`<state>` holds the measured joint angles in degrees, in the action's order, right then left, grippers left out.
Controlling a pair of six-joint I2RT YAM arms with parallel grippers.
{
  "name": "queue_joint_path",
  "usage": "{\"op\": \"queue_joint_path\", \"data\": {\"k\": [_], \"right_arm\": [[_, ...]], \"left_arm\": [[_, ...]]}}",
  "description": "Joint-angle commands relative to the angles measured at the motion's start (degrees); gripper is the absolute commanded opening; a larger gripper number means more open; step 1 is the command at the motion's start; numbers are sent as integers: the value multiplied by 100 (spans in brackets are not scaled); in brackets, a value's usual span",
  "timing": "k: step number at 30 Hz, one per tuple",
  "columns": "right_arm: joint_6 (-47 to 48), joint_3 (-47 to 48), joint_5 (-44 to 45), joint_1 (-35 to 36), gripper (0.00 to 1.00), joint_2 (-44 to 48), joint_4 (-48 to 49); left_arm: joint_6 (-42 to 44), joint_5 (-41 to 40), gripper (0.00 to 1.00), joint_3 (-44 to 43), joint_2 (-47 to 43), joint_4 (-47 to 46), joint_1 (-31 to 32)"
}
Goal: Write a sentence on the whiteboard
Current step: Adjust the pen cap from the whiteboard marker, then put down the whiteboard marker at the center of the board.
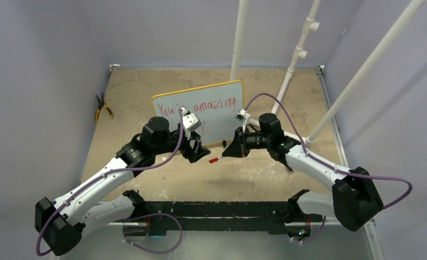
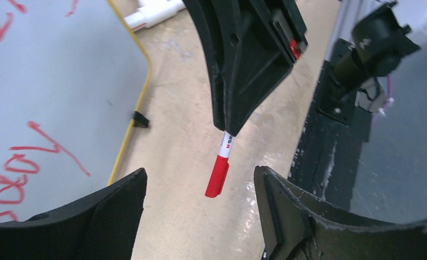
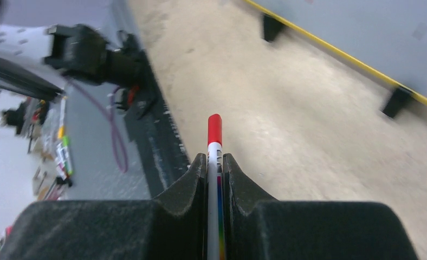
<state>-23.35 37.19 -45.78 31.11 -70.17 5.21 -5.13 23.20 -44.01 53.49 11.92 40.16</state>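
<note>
The right hand (image 1: 232, 151) grips the marker (image 1: 215, 160), red cap pointing at the open left hand (image 1: 201, 154), with the whiteboard (image 1: 218, 116) behind them toward the tabletop (image 1: 141, 92) far edge.

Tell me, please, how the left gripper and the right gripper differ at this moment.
The left gripper is open and empty, while the right gripper is shut on a red-capped marker. The left gripper sits before the middle of the whiteboard; the right gripper sits near its right corner. Both are black, two-fingered, and point toward each other just in front of the whiteboard's near edge.
</note>
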Motion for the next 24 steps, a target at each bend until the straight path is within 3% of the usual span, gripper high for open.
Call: {"op": "queue_joint_path", "data": {"k": [1,4,6,14,15,16,17,24], "right_arm": [[6,-167,1316,-21,0,-141,-101],[-59,-308,1777,-82,1,-271,-19],[-111,-405,1963,-181,9,-383,49],[-365,-508,2520,-633,72,-321,26],[-377,-470,2677,-691,79,-222,-51],[-392,-420,2847,-758,93,-111,-149],[-405,-366,3022,-853,98,14,-247],[-325,-115,4314,-1476,98,1351,-512]], "left_arm": [[-425,-895,72,-295,-38,-276,-372],[-655,-1090,72,-314,-55,-350,-711],[-780,-1223,72,-306,-122,-394,-970],[-1169,-2263,75,-188,-654,-360,-1946],[-1207,-2536,76,-175,-739,-339,-2038],[-1244,-2803,77,-178,-823,-287,-2125],[-1259,-3102,79,-165,-909,-221,-2222],[-1188,-5170,88,-179,-1485,200,-2487]]}}
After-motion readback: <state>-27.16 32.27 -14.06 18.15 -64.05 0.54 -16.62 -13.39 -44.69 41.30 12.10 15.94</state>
